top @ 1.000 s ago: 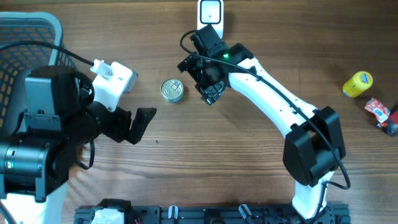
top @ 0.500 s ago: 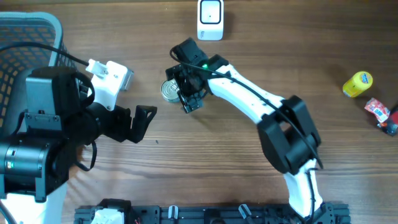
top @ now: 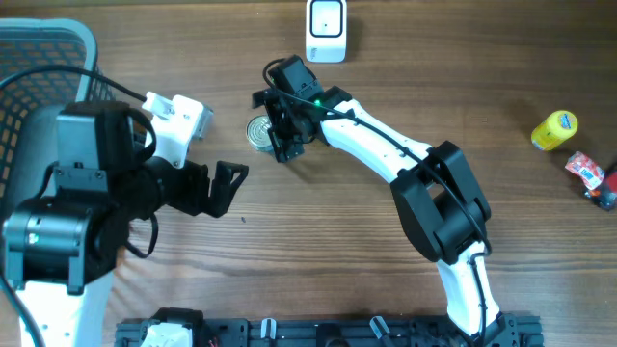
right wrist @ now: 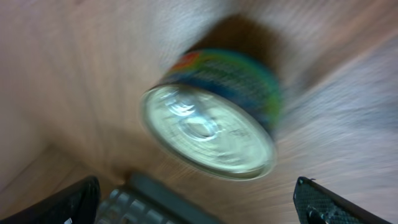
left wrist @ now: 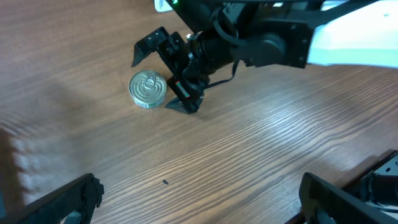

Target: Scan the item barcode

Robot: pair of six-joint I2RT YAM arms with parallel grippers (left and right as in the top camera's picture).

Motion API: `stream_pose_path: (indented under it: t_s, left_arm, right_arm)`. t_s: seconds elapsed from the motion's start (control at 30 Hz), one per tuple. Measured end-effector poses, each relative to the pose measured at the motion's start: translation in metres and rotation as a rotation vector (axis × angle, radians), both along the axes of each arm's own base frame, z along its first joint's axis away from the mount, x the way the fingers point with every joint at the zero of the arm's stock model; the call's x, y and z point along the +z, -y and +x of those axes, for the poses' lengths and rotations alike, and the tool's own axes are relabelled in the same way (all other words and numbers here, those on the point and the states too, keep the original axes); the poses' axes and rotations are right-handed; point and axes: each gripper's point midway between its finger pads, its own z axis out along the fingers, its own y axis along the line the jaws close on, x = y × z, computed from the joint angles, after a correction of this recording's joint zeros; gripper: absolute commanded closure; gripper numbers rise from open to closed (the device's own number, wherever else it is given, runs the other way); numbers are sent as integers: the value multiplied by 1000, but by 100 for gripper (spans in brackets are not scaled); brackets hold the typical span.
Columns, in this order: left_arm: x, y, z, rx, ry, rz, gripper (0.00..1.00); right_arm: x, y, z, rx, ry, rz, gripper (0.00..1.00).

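A small tin can (top: 255,134) with a silver lid and a colourful label stands on the wooden table; the left wrist view also shows the can (left wrist: 148,89). My right gripper (top: 271,127) hangs open over its right side, one finger on each side of it and not touching. In the right wrist view the can (right wrist: 211,134) lies blurred just ahead of that gripper (right wrist: 199,210). My left gripper (top: 228,183) is open and empty, below and left of the can; from its own camera the left gripper (left wrist: 202,200) has only bare wood between its fingers. A white scanner (top: 326,29) stands at the back edge.
A grey mesh basket (top: 39,58) fills the far left corner. A yellow bottle (top: 554,130) and a red packet (top: 586,170) lie at the far right.
My right arm has swung left from in front of the scanner to the can, its jaws still open. The left arm has shifted slightly.
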Motion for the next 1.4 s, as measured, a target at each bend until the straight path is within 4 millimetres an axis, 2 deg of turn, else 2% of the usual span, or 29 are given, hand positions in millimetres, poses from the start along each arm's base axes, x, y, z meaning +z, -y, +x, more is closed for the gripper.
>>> stream_pose_path:
  t_s: [0.07,0.27,0.37,0.43,0.5,0.57,0.63,0.67,0.7,0.8,0.83,0.87,0.9,0.93,1.07,1.23,1.4]
  left_arm:
    - [-6,1,1,1,-16,-2,0]
    - [-2,2,8,4,14,-13,0]
    - [-2,4,23,4,31,-14,0]
    - [-16,7,48,4,4,-11,0]
    - [-37,9,71,4,-50,-4,0]
    - [-58,12,93,-2,-88,5,0]
    - [-84,14,116,-26,-120,25,0]
    - [-96,15,124,-37,-136,35,0]
    - [-115,17,137,-55,-155,48,0]
    - [-162,22,150,-96,-241,85,0]
    - [-183,23,154,-110,-275,114,0]
    - [-191,23,155,-114,-289,126,0]
    - [-216,24,158,-125,-326,173,0]
    - [-231,26,161,-134,-338,205,0]
    - [-253,38,168,-158,-328,275,0]
    - [-259,54,181,-169,-261,328,0]
    - [-269,45,189,-127,-257,367,0]
  right_arm:
    - [-3,4,-3,-6,-14,-22,1]
    - [-5,7,2,4,23,-49,0]
    - [-9,24,9,48,74,-120,0]
    - [-13,52,20,78,93,-180,0]
    - [-12,81,38,93,119,-216,0]
    - [-3,126,59,98,151,-262,0]
    - [16,180,74,86,177,-306,0]
    - [24,198,75,102,189,-331,0]
    - [46,238,76,58,189,-354,0]
    - [71,299,65,45,172,-412,0]
    - [75,315,62,45,168,-427,1]
    - [74,334,58,50,153,-449,0]
    - [73,343,55,57,142,-462,0]
    - [71,354,50,71,125,-486,0]
    - [70,361,50,147,155,-528,0]
    - [70,363,50,217,178,-563,0]
    - [68,366,45,264,170,-585,0]
